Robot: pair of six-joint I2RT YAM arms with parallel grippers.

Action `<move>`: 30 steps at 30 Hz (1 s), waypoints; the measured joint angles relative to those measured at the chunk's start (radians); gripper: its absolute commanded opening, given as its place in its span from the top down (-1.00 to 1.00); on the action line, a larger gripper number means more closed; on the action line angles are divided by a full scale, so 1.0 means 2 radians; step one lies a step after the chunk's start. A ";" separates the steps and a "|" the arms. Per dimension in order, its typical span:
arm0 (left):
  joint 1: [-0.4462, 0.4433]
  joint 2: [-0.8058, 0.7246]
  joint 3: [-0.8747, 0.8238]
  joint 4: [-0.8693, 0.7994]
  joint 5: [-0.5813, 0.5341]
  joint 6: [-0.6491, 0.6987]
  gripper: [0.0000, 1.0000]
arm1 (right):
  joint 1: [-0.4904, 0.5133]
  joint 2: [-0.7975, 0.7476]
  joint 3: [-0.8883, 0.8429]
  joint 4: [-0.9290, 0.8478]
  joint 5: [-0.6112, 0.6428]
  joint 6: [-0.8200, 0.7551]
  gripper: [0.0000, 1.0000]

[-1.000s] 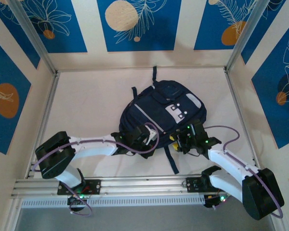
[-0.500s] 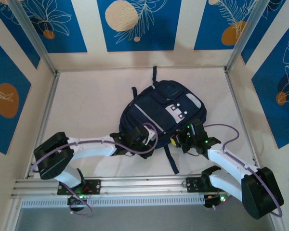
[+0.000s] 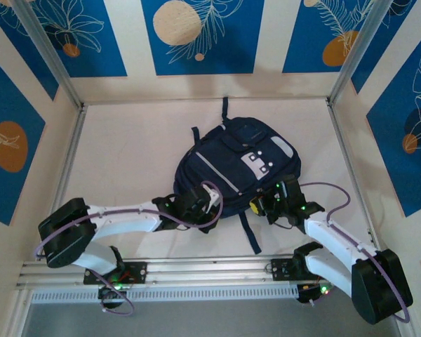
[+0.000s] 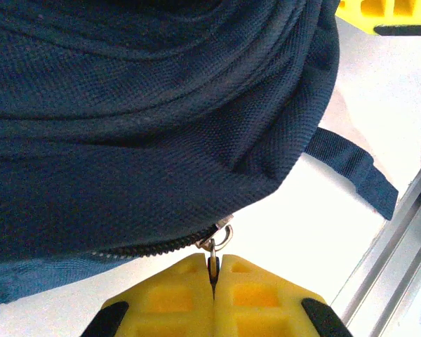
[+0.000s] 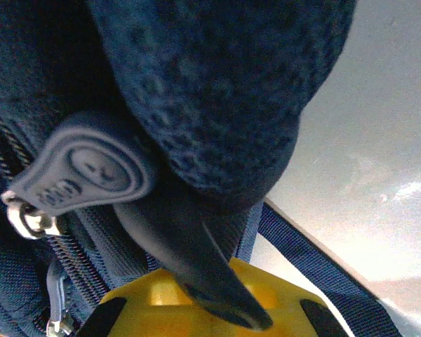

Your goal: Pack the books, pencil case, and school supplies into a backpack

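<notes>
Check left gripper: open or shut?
Shut. The left gripper has its yellow fingers pressed together on the thin dark zipper pull, just below the metal slider of the backpack.

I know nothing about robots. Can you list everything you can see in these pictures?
backpack: one, dark navy with white-grey patches, lying mid-table
loose strap: one, navy, trailing from the backpack toward the near edge
metal zip pull: one, silver, at the end of a zip on the backpack
logo tab: one, navy, on a zip slider
long dark tab: one, navy, beside the logo tab
table: one, white, under everything
wall panels: several, blue with orange and cream circles, around the table
rail: one, metal, along the near edge
left arm: one, white and black; yellow jaws shut on the metal zip pull
right arm: one, white and black; yellow jaws shut under the long dark tab
</notes>
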 measured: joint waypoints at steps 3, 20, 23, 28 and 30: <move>0.000 -0.008 -0.006 0.000 -0.005 0.000 1.00 | -0.007 0.000 0.000 -0.001 -0.006 -0.007 1.00; 0.003 -0.031 -0.031 0.000 -0.018 -0.003 1.00 | -0.027 0.029 0.016 -0.020 -0.025 -0.083 1.00; 0.004 -0.032 -0.031 0.000 -0.018 -0.003 1.00 | -0.032 0.069 0.047 -0.039 -0.029 -0.115 1.00; 0.005 -0.030 -0.030 0.001 -0.018 -0.002 1.00 | -0.054 0.147 0.094 -0.058 -0.051 -0.161 1.00; 0.006 -0.023 -0.024 0.001 -0.018 -0.002 1.00 | -0.064 0.183 0.119 -0.065 -0.066 -0.178 0.98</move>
